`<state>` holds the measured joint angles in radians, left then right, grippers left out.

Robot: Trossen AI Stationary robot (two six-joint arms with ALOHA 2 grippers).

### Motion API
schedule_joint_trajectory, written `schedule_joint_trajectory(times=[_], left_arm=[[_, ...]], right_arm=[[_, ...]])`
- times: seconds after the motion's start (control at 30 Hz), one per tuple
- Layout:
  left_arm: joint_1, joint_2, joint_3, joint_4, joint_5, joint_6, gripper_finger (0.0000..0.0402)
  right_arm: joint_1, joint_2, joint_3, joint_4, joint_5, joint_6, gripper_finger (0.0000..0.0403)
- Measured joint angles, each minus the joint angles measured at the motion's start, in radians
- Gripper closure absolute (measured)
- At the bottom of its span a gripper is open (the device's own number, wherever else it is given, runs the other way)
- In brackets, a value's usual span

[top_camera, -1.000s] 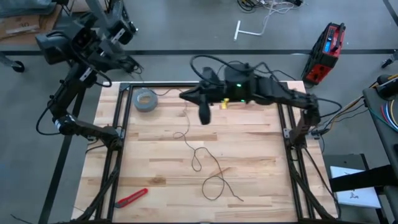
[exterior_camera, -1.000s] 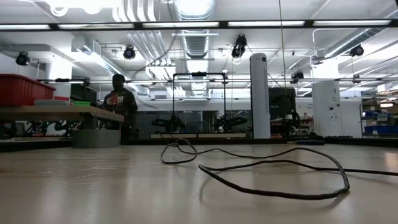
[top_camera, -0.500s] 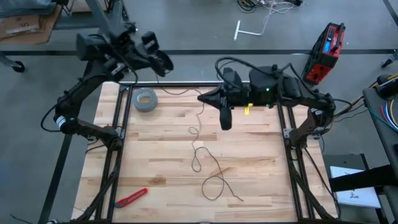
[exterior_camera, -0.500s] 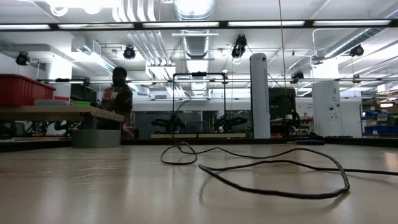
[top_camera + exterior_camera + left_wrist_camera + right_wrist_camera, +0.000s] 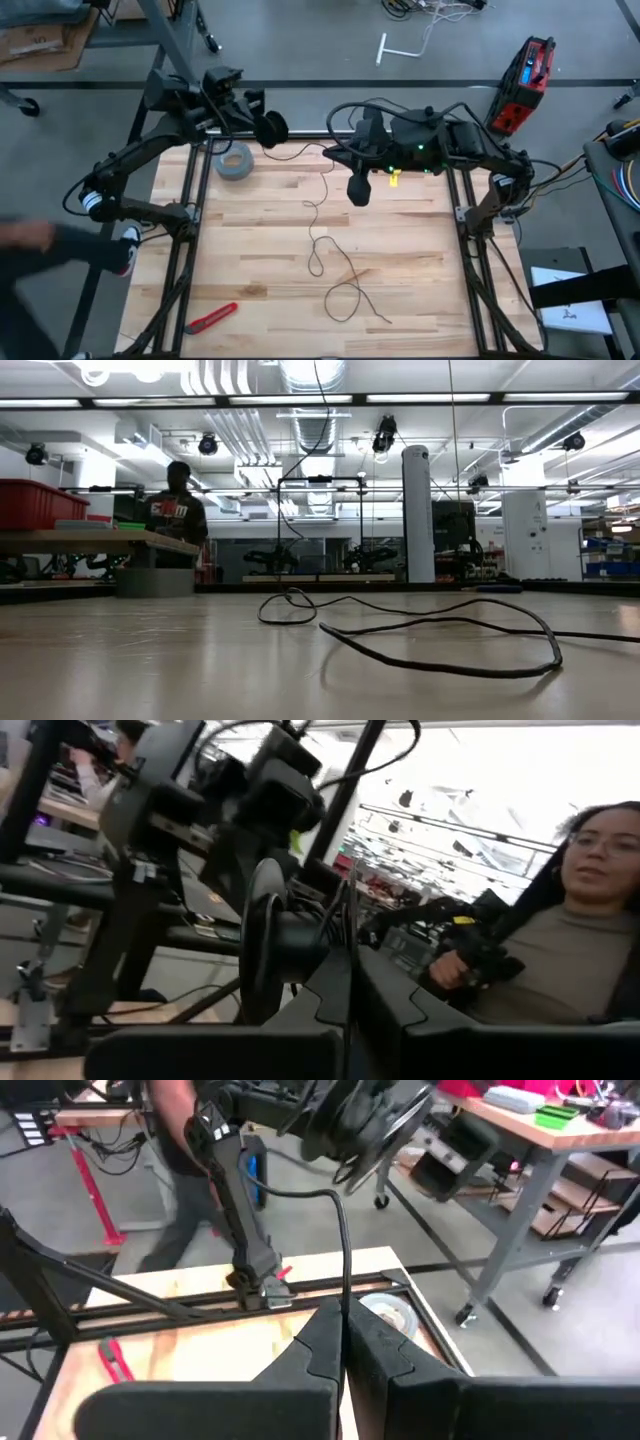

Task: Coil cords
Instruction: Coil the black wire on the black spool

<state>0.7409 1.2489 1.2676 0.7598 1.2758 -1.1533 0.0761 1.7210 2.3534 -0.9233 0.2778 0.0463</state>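
Holding the small black reel (image 5: 270, 128) up above the table's far edge, the left gripper (image 5: 262, 118) has its fingers (image 5: 385, 1000) pressed together on it, the disc standing edge-on just past the fingertips in the left wrist view. Over to the right gripper (image 5: 358, 190), raised above the far middle of the wooden table (image 5: 420, 270), fingers (image 5: 375, 1342) closed tight on the thin black cord (image 5: 322, 245), which runs up from between them. Down on the boards the cord wanders in loose loops toward the near edge. Grey tape roll (image 5: 234, 161) sits at the far left corner, a red tool (image 5: 211, 317) near the front left
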Motion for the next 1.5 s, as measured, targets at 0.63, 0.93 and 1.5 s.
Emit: schedule_joint_trajectory(times=[0.63, 0.93, 1.5], left_arm=[[-0.208, -0.064, -0.137, -0.002, -0.123, -0.016, 0.0401], [-0.267, -0.049, -0.216, -0.014, -0.112, -0.062, 0.0401], [-0.3, -0.051, -0.142, 0.044, -0.249, 0.008, 0.0401]], right_arm=[[0.002, 0.021, 0.002, 0.084, 0.015, -0.151, 0.0403], [-0.011, 0.056, 0.002, 0.09, 0.011, -0.145, 0.0403], [0.002, 0.093, 0.002, 0.161, -0.001, -0.301, 0.0403]])
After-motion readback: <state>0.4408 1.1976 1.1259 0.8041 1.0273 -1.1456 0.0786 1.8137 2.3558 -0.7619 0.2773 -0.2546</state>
